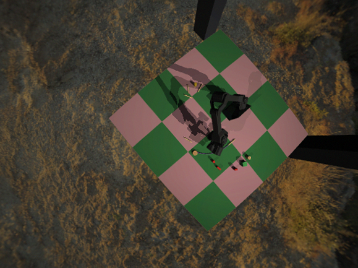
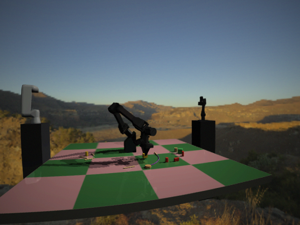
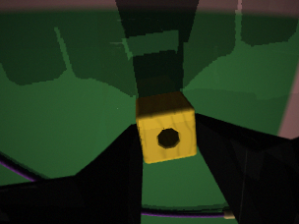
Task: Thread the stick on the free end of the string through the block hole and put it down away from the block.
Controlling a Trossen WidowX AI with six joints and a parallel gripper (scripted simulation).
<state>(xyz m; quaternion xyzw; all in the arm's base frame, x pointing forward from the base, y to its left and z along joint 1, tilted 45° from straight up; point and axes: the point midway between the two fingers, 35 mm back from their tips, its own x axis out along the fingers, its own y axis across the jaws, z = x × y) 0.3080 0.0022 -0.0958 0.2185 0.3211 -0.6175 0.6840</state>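
Observation:
The yellow wooden block (image 2: 143, 156) (image 3: 184, 147) has a dark round hole facing the wrist camera. My gripper (image 3: 164, 126) is shut on it, one finger against each side. The block is low at the table top; whether it touches is hard to tell. The arm hides it in the top view. The round wooden button (image 1: 194, 152) (image 2: 147, 167) lies on the table. The purple string (image 1: 204, 153) (image 2: 158, 160) (image 3: 182, 214) curves from it past the block to the thin stick (image 1: 232, 142) (image 2: 155, 153) (image 3: 228, 214), which lies apart from the gripper. In the wrist view a finger hides most of the stick.
A loose stick (image 1: 188, 139) (image 2: 129, 167) lies near the button. Several sticks lie by a yellow piece (image 1: 195, 84) (image 2: 86, 153) farther off. Beyond the string are red pieces (image 1: 234, 168) (image 2: 176, 159), a green block (image 1: 244, 163) (image 2: 180, 151) and a tan cylinder (image 1: 248, 157) (image 2: 175, 149).

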